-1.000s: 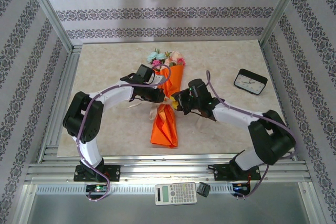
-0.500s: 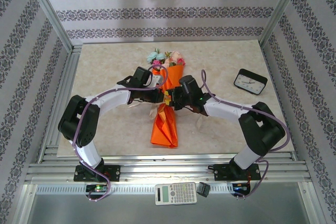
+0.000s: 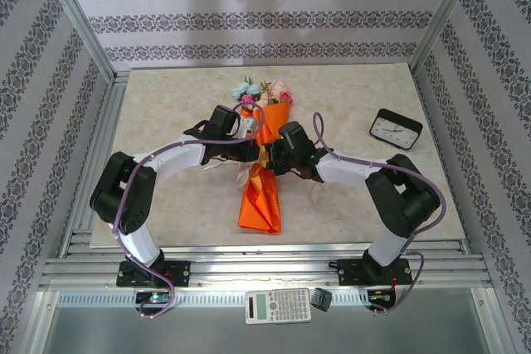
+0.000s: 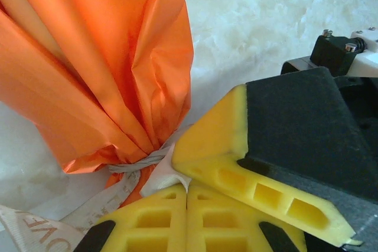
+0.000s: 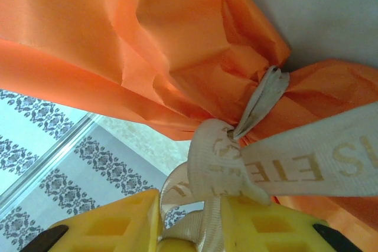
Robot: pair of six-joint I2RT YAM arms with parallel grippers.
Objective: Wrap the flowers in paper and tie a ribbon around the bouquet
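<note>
The bouquet [image 3: 262, 188] lies lengthwise mid-table, an orange paper [image 4: 88, 57] cone with the flowers [image 3: 264, 93] at its far end. The beige ribbon [image 5: 220, 156] is knotted round its pinched waist. My left gripper [image 3: 255, 153] reaches the waist from the left. In the left wrist view, the left gripper [image 4: 187, 184] is shut, with a ribbon [image 4: 159, 175] end pinched at its tips. My right gripper [image 3: 271, 157] meets it from the right. In the right wrist view, the right gripper [image 5: 192, 205] stands open just below the knot, ribbon strands hanging loosely between its fingers [image 5: 112, 228].
A black desk clock [image 3: 396, 128] stands at the right of the table. A calculator [image 3: 278, 305] and a small black object [image 3: 321, 297] lie on the rail in front of the arm bases. Metal frame posts and patterned walls enclose the table.
My right gripper has moved left along the table to the bouquet's waist and now sits against the left gripper. The left arm has barely shifted and the bouquet has stayed put.
</note>
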